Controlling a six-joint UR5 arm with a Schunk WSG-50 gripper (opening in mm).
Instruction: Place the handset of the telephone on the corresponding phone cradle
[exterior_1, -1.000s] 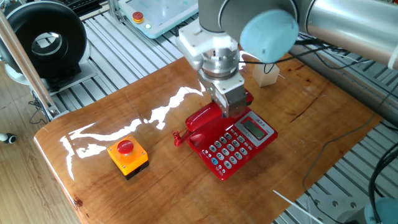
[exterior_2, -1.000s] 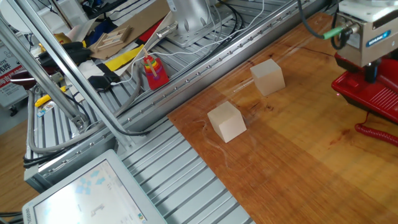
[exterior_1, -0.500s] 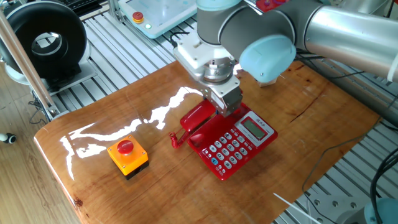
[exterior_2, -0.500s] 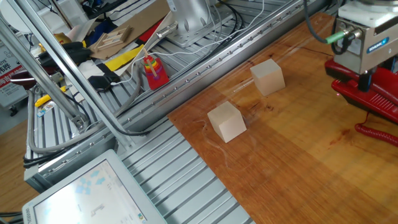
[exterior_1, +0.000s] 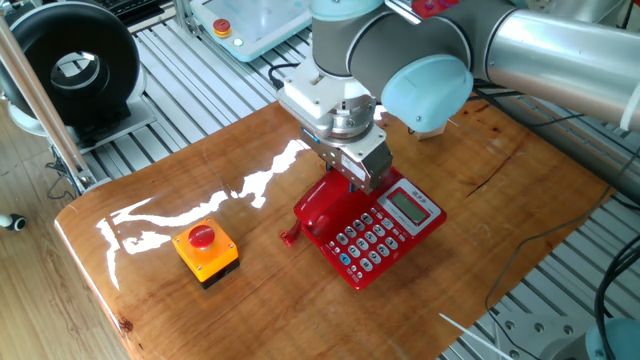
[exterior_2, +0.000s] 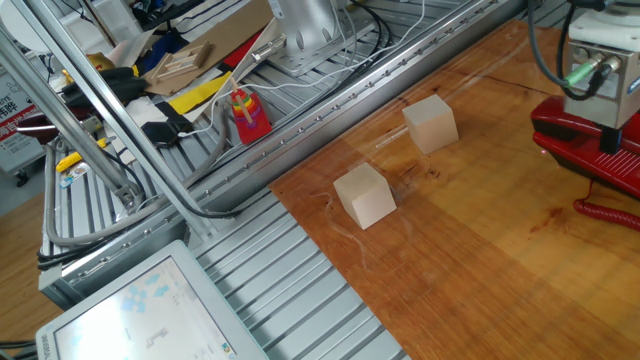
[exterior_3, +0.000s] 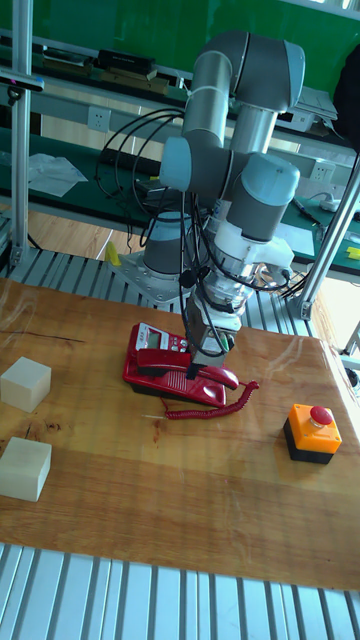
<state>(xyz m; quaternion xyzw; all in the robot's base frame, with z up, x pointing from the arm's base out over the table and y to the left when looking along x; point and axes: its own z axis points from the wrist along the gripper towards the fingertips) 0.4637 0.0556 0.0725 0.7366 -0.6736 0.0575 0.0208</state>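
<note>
Centre of frame, tall view: gripper (exterior_3: 196, 372) sits low over the handset (exterior_3: 200, 383), which lies along the phone cradle (exterior_1: 318, 203) edge of the telephone (exterior_1: 375, 233). Fingers straddle its middle for balance. Clamped, not released.

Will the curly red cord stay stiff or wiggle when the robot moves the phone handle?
The coiled cord probably flops and stretches, since it lies loosely curved on the table. The glossy handset looks hard, likely stiff and a bit slippery in the gripper.
</note>
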